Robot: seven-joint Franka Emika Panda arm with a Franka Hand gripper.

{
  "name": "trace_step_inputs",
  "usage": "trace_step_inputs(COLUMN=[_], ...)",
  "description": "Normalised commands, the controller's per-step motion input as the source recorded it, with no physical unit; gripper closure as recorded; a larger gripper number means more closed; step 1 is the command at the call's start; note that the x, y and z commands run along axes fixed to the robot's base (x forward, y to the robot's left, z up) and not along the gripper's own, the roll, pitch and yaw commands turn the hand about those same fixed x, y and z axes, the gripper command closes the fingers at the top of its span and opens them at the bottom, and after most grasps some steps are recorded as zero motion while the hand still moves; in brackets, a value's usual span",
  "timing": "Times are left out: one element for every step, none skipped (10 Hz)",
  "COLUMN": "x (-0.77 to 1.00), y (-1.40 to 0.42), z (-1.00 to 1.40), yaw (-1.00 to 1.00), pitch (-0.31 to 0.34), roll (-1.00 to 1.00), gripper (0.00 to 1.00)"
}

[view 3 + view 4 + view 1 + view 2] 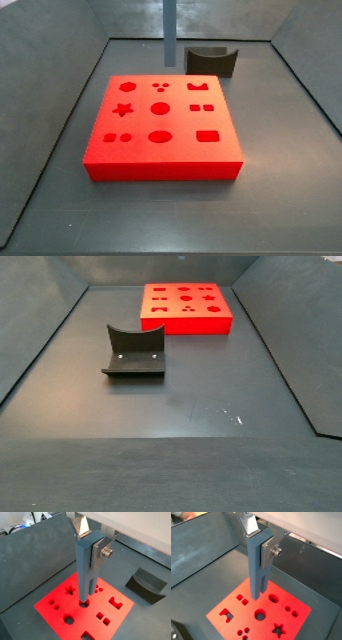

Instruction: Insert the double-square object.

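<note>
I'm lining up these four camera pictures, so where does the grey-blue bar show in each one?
Wrist view: the bar hangs upright from the gripper, its tip over the red board.
Wrist view: the bar is upright mid-picture, over the board.
Side view: only a strip of the bar shows at the top edge, behind the board.
Side view: just the bar's tip shows at the top edge.
Shared landmark: the red board.

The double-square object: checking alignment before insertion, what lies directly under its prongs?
The gripper holds the double-square object above the red board, among cutouts. The prongs cover what sits directly beneath.
</note>
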Motion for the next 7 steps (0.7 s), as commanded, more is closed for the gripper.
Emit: trace_step_inputs(x=[0.00, 0.00, 0.00, 0.01, 0.04, 0.05, 0.02], y=[0.00, 0.00, 0.00, 0.00, 0.00, 0.00, 0.00], z=[-0.09, -0.10, -0.11, -0.11, -0.11, -0.11, -0.12], yaw=[-1.00, -1.00, -1.00, -1.00, -1.00, -1.00, -1.00], pitch=[-0.001, -0.001, 0.000, 0.000, 0.000, 0.000, 0.000], roll=[0.00, 0.00, 0.00, 0.00, 0.00, 0.00, 0.00], gripper=[1.00, 1.00, 1.00, 1.00, 1.00, 1.00, 1.00])
